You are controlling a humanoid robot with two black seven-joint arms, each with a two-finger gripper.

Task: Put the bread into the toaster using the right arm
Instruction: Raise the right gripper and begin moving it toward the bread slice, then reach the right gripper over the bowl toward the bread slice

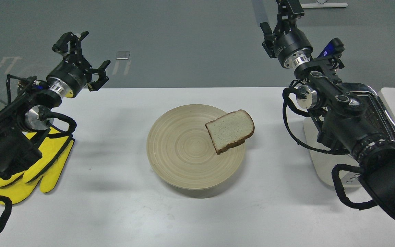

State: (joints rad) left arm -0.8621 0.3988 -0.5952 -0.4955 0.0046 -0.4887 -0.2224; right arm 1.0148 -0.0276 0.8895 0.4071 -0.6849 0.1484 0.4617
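In the head view, the bread [230, 130] lies right of centre in the frame, on the right rim of a round wooden plate [183, 151], overhanging it. Its rounded top points to the upper right and its flat bottom edge to the lower left. The toaster [324, 161] stands at the right, mostly hidden under my right arm [338, 116]. My right gripper [288, 7] is cut off at the top edge; it is open wide. My left gripper [87, 56], upper left, is spread wide and empty. A yellow mitt [43, 168] lies at the left.

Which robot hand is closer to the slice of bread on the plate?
Right, though only slightly. The right hand hangs high above and right of the pale brown-crusted bread slice; the left hand is far left.
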